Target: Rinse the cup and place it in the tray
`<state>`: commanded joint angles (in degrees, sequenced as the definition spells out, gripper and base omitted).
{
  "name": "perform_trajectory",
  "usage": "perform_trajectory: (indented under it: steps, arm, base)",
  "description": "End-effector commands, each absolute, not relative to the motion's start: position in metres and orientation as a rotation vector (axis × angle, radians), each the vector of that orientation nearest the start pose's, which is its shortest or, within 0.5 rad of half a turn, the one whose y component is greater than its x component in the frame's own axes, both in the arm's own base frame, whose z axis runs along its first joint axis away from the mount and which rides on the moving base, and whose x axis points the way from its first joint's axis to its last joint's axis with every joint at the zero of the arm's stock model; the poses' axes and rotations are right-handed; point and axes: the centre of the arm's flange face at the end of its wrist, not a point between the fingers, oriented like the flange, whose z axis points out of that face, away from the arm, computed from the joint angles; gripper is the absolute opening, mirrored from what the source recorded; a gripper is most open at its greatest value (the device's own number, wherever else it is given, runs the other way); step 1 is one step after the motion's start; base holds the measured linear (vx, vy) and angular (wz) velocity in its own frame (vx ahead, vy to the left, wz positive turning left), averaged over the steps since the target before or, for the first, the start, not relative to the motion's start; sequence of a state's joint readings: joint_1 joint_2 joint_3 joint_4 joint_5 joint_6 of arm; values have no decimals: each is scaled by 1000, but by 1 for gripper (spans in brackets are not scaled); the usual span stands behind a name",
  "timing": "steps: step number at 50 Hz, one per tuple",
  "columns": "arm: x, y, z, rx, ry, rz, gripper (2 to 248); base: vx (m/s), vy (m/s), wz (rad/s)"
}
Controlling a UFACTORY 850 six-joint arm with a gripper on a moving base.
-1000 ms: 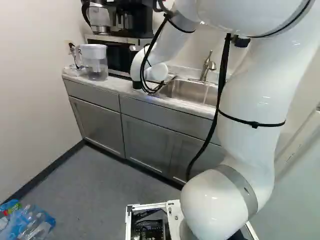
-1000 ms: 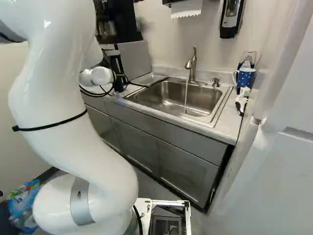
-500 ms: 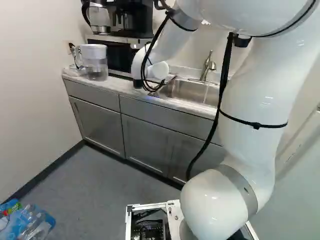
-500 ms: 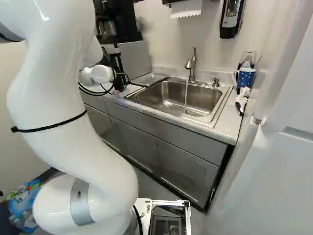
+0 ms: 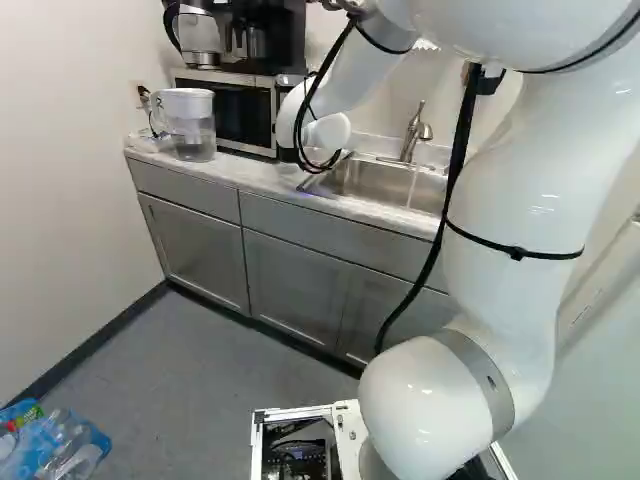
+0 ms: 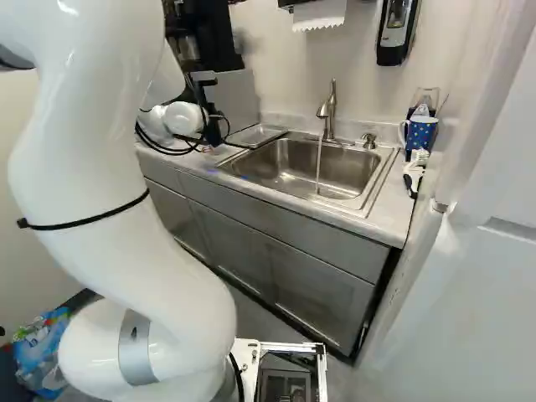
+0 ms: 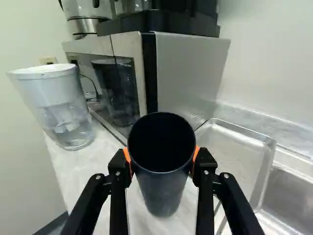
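In the right base view a black part of my gripper (image 6: 216, 115) shows behind the arm at the sink's left end, its fingertips hidden. In the wrist view the gripper (image 7: 162, 157) is shut on a dark cup (image 7: 164, 191), an orange pad against each side. The cup's mouth faces the camera; its base hangs over or rests on the counter, I cannot tell which. Right beside it lies the shallow metal tray (image 7: 238, 152), also visible in the right base view as a tray (image 6: 255, 136) next to the sink. Water (image 6: 318, 167) runs from the faucet (image 6: 328, 109).
The sink (image 6: 293, 172) adjoins the tray. A microwave (image 7: 188, 73) stands behind the cup, and a water pitcher (image 7: 58, 105) stands on the counter's other side. A blue dotted mug (image 6: 420, 134) sits at the counter's far end. Bottles (image 5: 60, 445) lie on the floor.
The forearm and wrist have shifted to the right in both base views, toward the tray and sink. The base has stayed put, and the water was running throughout.
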<state>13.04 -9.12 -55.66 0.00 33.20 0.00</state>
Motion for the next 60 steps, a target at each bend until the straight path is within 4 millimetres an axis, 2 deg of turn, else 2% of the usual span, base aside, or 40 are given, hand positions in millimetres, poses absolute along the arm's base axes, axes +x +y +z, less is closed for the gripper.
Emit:
perform_trajectory:
  steps: [36, 60]
  arm:
    - [552, 71, 589, -2269, -146, -2041, 125]
    - [552, 34, 589, -2305, -72, -2072, 125]
  base:
    - [0, 0, 0]
    - [0, 0, 0]
